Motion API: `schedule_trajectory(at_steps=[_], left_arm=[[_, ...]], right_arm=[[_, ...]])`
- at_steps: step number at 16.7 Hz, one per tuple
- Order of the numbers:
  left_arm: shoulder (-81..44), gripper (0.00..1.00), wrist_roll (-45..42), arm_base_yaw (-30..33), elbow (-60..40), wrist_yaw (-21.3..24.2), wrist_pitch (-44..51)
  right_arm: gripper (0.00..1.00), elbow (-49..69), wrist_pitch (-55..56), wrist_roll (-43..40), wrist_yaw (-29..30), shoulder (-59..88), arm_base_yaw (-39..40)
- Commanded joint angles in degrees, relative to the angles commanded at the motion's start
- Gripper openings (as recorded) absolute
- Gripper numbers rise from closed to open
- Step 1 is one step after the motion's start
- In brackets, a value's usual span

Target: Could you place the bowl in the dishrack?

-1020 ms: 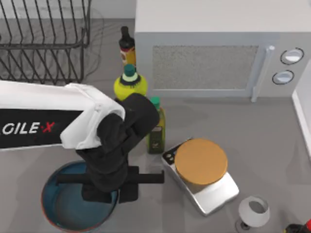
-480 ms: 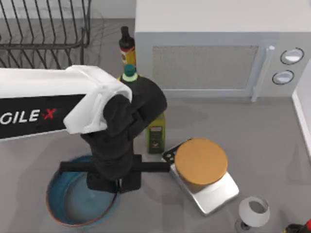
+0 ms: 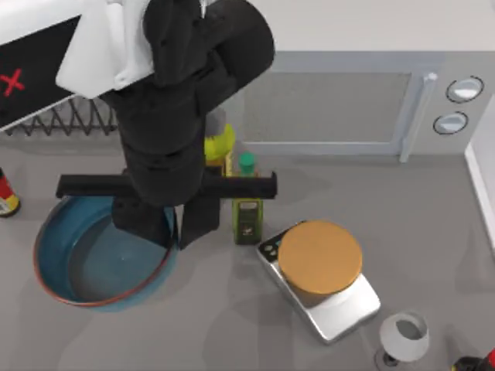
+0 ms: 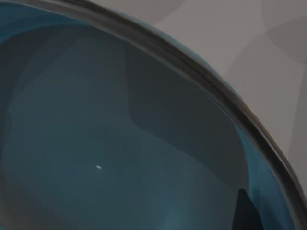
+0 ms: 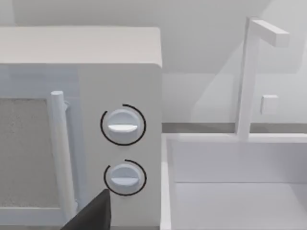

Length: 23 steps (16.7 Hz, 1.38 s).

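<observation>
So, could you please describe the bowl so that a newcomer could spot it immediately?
Start at the white microwave, then look toward the table's left front. The bowl sits beneath the left gripper. It is wide, shallow and blue with a reddish-brown rim, unlike the nearby bottles.

Left pincer [image 3: 166, 224] raised above table's left, gripping.

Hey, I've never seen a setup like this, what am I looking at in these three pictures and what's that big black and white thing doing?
It is a simulated robot with two arms. The top view looks down on a grey table. The black and white shape is the left arm; its left gripper grips the rim of the bowl, lifted off the table. The left wrist view looks into that bowl. The right wrist view faces the microwave and a sink. Also there: the dishrack behind the arm, bottles, a scale and a wine glass.
</observation>
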<state>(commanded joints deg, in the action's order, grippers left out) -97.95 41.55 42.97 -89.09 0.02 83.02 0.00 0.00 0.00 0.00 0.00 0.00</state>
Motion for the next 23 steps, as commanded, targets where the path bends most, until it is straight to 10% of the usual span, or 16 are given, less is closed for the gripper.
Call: schedule_trajectory(at_steps=[12,23], left_arm=[[3.4,0.0,-1.47,-2.22,-7.41,0.07,5.82],[24.04,0.0,-25.63,-36.82,6.26,4.15,-39.88]], right_arm=[[1.0,0.0,0.0,0.0,0.0,0.0,0.0],[1.0,0.0,0.0,0.0,0.0,0.0,0.0]])
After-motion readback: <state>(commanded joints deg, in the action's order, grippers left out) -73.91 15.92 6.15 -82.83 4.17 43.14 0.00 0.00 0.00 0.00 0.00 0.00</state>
